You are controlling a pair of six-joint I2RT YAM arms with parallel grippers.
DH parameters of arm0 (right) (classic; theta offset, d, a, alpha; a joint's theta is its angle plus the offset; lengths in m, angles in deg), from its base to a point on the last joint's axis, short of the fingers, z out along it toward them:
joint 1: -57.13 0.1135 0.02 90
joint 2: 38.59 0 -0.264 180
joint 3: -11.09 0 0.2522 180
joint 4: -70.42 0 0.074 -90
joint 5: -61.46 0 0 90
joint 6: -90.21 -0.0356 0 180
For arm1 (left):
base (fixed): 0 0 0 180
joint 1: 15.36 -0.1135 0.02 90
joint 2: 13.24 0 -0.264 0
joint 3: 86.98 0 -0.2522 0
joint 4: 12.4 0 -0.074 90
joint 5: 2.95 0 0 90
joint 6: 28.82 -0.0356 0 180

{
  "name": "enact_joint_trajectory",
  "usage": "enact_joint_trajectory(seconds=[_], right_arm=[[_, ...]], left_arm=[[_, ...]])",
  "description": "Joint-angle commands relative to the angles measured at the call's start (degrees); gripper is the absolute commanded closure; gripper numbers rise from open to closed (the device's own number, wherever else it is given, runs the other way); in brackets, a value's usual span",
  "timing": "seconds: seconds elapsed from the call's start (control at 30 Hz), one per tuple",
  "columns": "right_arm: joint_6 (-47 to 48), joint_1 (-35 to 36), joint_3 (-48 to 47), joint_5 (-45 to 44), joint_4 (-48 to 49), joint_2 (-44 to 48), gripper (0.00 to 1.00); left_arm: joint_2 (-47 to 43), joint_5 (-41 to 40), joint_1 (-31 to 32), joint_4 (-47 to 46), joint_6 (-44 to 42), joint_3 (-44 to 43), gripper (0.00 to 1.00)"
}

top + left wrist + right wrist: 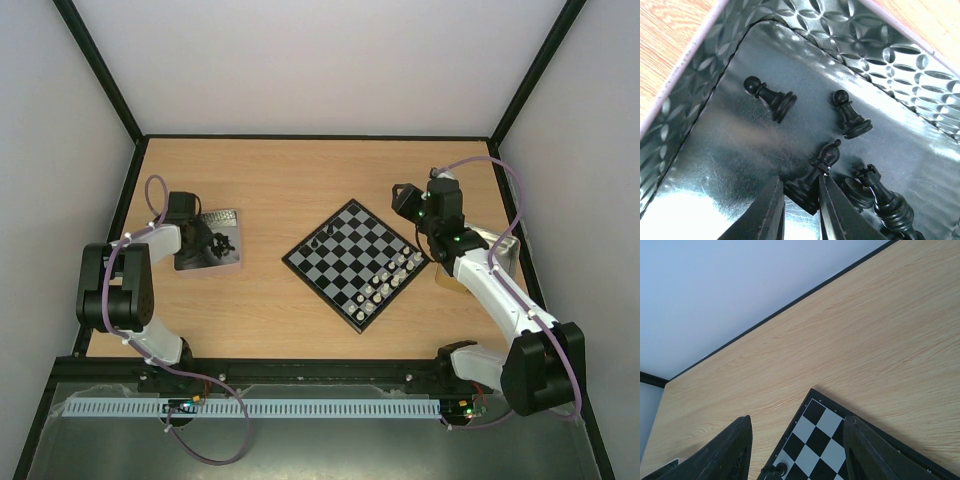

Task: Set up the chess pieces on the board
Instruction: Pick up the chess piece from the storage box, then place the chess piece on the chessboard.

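Up top, we've got the board (355, 262) on the bench (270, 180), white pieces (392, 282) along its near-right edge. Left wrist: left tool (800, 179) pinching a black bishop (819, 165) in the tray (865, 45). Right wrist: right tool (799, 419) spread above the board's corner.

Board (340, 250) sits diagonal; white pieces (392, 281) line its near-right edge; black pieces (771, 98) lie in a tray (865, 40).

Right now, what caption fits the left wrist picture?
Left gripper straddles a black bishop in the shiny tray.
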Motion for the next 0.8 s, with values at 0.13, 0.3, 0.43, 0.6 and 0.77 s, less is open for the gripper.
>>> enact_joint_trajectory(seconds=[0.13, 0.3, 0.43, 0.6, 0.77], right_arm=[[-1.0, 0.3, 0.2, 0.9, 1.0, -0.1, 0.51], [-1.0, 0.4, -0.1, 6.9, 2.3, -1.6, 0.51], [-0.5, 1.8, -0.9, 14.9, 4.6, -4.7, 0.49], [-0.5, 6.0, -2.8, 24.2, 6.8, -10.3, 0.45], [-0.5, 11.3, -5.7, 30.3, 7.6, -15.0, 0.43]], left_arm=[[-5.4, 2.0, -0.1, 2.8, -0.1, 1.0, 0.89], [-12.0, 5.0, 1.7, 5.2, -0.7, 2.3, 0.89], [-16.8, 11.6, 4.4, 5.0, -3.2, 3.0, 0.89], [-18.6, 24.1, 11.7, 1.0, -6.8, 1.5, 0.89], [-18.0, 31.6, 20.4, -5.8, -8.7, -0.2, 0.9]])
